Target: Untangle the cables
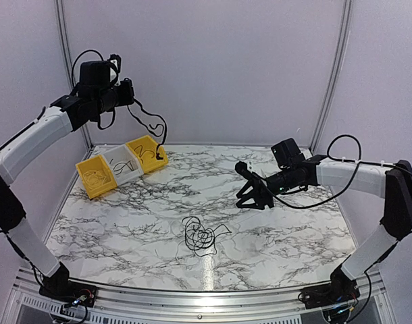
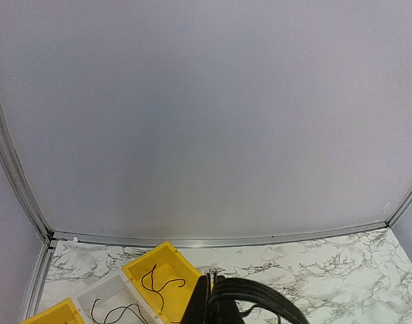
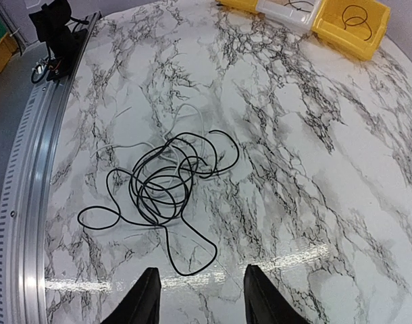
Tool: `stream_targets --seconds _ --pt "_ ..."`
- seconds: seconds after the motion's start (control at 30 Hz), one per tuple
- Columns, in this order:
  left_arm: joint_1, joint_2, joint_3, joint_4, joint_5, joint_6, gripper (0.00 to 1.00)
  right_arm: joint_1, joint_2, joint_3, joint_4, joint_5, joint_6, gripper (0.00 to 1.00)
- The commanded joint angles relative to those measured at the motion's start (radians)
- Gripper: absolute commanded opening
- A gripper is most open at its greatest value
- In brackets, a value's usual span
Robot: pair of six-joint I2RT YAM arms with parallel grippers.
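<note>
**Left gripper up with one cable, right gripper open near the tangle**

The left gripper [image 1: 130, 93] is raised high at the back left with its fingers [image 2: 202, 305] pressed together. A thin hanging cable [image 1: 150, 126] comes from its tip, and the lower end reaches down to the far yellow bin [image 1: 152, 167]. Beside this bin stand a white bin [image 1: 130, 177] and a second yellow bin [image 1: 101, 192], and each of the three has a thin wire inside. The tangle of cables [image 1: 200, 235] lies in loose loops on the marble table [image 1: 294, 236], near the front middle. The right gripper [image 1: 242, 186] hovers above the table close to the tangle, with fingers [image 3: 145, 300] spread and nothing between them.
</note>
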Motion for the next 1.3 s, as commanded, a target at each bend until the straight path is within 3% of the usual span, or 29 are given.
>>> stream_targets --seconds 0.0,0.57,1.07,1.27 --pt "0.083 0.046 0.05 -0.01 0.073 -0.052 0.0 0.007 -0.012 0.036 0.003 0.045 -0.014 0.43" --pt "0.333 0.235 0.117 -0.008 0.256 -0.201 0.0 0.007 0.012 0.035 -0.002 0.086 -0.035 0.43" --pt "0.378 0.219 -0.033 0.001 0.26 -0.219 0.0 0.008 0.026 0.038 -0.009 0.091 -0.041 0.43" --pt "0.379 0.231 -0.117 0.009 0.193 -0.23 0.0 0.008 0.03 0.036 -0.009 0.091 -0.043 0.43"
